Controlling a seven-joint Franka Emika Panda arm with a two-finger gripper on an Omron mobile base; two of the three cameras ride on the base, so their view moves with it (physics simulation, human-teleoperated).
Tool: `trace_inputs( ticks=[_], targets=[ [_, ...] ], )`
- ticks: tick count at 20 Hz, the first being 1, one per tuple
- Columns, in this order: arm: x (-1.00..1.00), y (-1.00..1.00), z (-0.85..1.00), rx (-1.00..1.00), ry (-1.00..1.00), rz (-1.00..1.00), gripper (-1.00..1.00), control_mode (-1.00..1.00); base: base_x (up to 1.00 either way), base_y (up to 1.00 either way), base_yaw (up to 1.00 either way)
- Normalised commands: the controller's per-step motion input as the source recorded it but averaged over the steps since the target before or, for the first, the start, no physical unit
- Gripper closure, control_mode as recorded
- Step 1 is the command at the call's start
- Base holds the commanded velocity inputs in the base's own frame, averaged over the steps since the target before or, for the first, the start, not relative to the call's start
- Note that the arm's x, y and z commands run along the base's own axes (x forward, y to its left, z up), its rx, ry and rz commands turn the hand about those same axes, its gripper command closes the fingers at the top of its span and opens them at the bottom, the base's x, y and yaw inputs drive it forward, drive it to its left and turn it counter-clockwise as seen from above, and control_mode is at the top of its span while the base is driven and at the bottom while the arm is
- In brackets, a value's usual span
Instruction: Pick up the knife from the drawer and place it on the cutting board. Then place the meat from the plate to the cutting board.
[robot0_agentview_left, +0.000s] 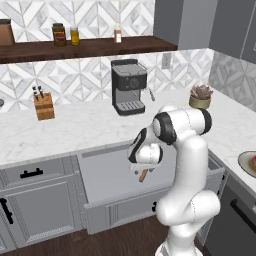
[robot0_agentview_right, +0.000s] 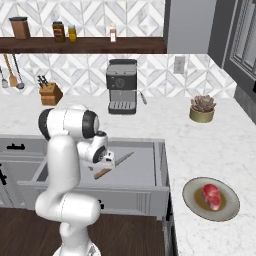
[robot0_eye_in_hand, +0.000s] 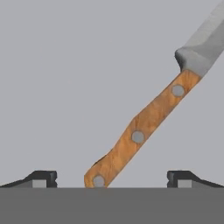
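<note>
- I see the white marble counter (robot0_agentview_right: 210, 145) carrying a black coffee machine (robot0_agentview_right: 122, 86) against its back edge, near the middle.
- A wooden knife block (robot0_agentview_right: 50, 93) with black-handled knives stands toward the counter's left end.
- A small succulent in a brass pot (robot0_agentview_right: 202, 109) sits toward the right, back from the front edge.
- The plate (robot0_agentview_right: 227, 209) lies near the counter's front right corner, with the meat (robot0_agentview_right: 212, 195) on it.
- The drawer (robot0_agentview_right: 145, 167) stands pulled out below the counter's front edge; the knife (robot0_eye_in_hand: 144, 129) lies flat on its grey floor, angled.
- The dark wooden shelf (robot0_agentview_right: 90, 46) above holds jars and bottles.
</note>
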Motion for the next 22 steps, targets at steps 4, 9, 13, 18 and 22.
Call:
trace_inputs(
  ticks=[4,9,13,18,22],
  targets=[
    [0.02,0.0,-0.39,-0.03,0.0,-0.03,-1.0,-1.0,0.0,0.0,0.0],
    [0.08,0.0,-0.29,-0.01,0.0,-0.03,-1.0,-1.0,0.0,0.0,0.0],
    [0.05,0.0,-0.35,-0.01,0.0,-0.04,-1.0,-1.0,0.0,0.0,0.0],
    [-0.04,0.0,-0.47,-0.03,-0.03,-0.05,1.0,-1.0,0.0,0.0,0.0],
    [-0.64,0.0,-0.31,0.0,-0.04,-0.06,1.0,-1.0,0.0,0.0,0.0]
  ],
)
